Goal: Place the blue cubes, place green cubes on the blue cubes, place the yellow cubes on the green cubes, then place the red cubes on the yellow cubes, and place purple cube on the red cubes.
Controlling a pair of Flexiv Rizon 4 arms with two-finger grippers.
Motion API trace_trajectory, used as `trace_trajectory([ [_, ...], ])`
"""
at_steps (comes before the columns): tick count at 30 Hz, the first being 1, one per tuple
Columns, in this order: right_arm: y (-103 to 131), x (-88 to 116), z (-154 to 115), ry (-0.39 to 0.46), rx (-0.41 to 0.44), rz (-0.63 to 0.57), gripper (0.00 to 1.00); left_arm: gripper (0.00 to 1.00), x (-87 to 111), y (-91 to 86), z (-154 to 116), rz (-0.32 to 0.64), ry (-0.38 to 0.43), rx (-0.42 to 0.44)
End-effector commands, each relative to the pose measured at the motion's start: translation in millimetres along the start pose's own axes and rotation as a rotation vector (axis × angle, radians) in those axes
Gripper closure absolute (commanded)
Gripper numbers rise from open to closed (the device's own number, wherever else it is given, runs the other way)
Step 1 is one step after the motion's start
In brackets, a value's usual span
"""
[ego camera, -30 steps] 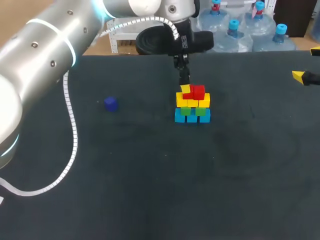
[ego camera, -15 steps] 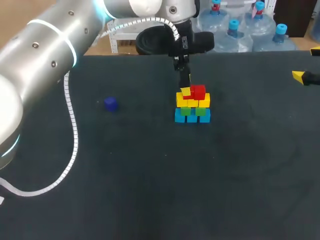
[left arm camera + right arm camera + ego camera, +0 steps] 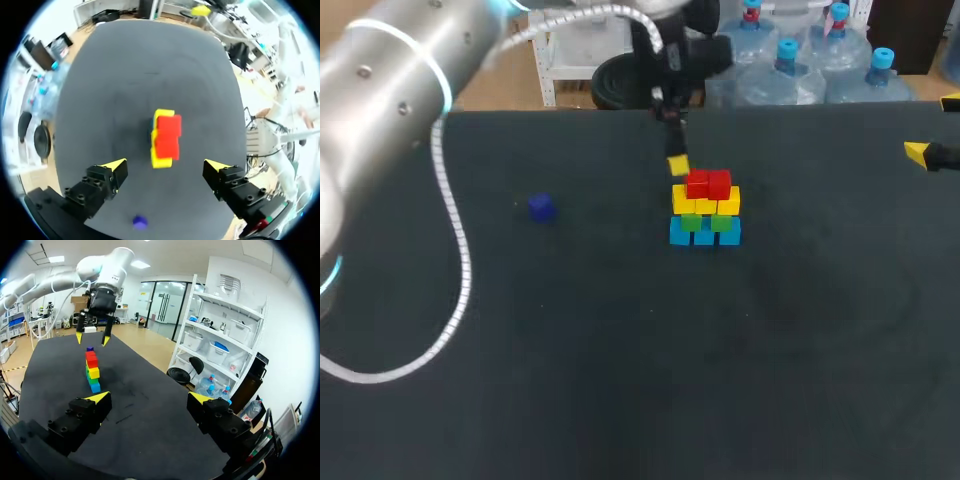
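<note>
Overall light: bright, even indoor light across the whole table (image 3: 620,350), with no dim corner on it.
Source: overhead, to judge by the pale sheen running along the top of the left arm (image 3: 390,90).
Table surface: matte black cloth that swallows the light. It shows a faint grey bloom in the left wrist view and no hard reflection.
Shadows: soft and short. A dim smudge lies on the cloth just beside the stack of cubes (image 3: 165,140).
Glare: the lit band (image 3: 442,85) round the left arm burns out to white.
Contrast: the cubes stand out vividly against the dark cloth.

cubes red (image 3: 708,184) | yellow (image 3: 705,206) | green (image 3: 722,223) | blue (image 3: 705,237) | lone cube purple (image 3: 541,207) | table black (image 3: 620,350)
</note>
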State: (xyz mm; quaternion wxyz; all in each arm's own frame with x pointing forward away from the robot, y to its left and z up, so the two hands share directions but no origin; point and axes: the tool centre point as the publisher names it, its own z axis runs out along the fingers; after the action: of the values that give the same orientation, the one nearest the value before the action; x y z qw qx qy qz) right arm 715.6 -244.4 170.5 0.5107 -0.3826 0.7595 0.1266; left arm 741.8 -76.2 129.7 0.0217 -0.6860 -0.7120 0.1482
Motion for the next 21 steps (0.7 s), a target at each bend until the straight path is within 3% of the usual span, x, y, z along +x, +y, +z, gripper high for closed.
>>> trace_trajectory([
  [1,0,0,0,-0.002,0.0,0.0,0.0,0.0,37.2,-10.8,-21,-0.082,-0.053,-0.063],
  [6,0,0,0,-0.002,0.0,0.0,0.0,0.0,75.8,-16.3,-33,-0.248,-0.097,-0.178],
  [11,0,0,0,-0.002,0.0,0.0,0.0,0.0,107.4,-16.2,-18,-0.38,-0.14,-0.235],
  [21,0,0,0,-0.002,0.0,0.0,0.0,0.0,151.6,-15.8,-16,-0.469,-0.135,-0.339],
])
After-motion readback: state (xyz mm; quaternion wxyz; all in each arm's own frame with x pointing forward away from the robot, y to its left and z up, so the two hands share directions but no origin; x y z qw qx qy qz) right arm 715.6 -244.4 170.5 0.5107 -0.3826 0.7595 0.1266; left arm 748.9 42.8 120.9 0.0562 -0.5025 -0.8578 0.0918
